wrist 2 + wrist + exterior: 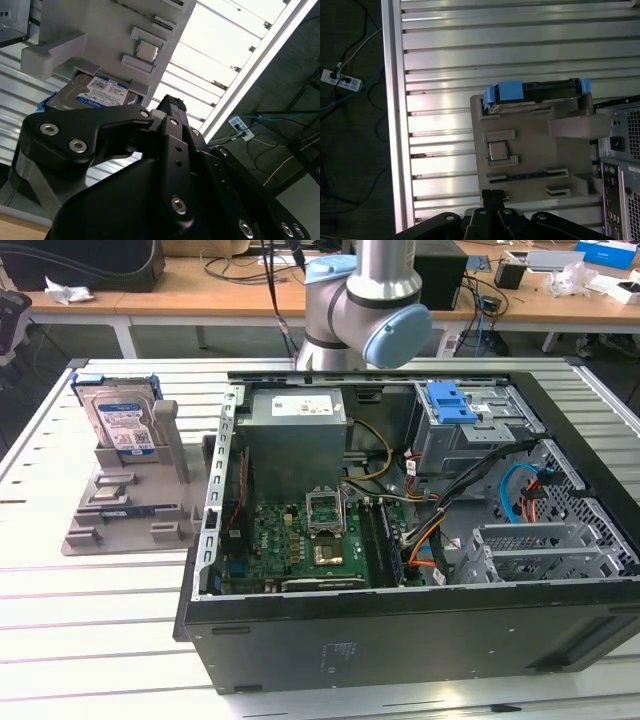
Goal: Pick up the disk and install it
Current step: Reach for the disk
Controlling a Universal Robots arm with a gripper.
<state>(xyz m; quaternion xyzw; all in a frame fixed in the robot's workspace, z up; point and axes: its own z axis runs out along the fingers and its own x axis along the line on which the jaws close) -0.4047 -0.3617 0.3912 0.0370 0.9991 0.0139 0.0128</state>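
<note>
The disk (120, 418) is silver with a white-and-blue label and a blue frame; its stand (130, 510) is plain grey. The surface (90, 610) is pale silver, striped by slats. The case (400, 640) is black, its board (285, 540) green, its latch (450, 402) blue. The arm (370, 290) is silver with light-blue caps, the claw (492, 200) black.

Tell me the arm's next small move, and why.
Probably bring the pincer over the disk and line it up with the disk's upper edge. The disk stands on edge in the grey holder, outside the computer case. In the first wrist view the pincer lies apart from it, across the holder, so nothing is grasped yet.
</note>
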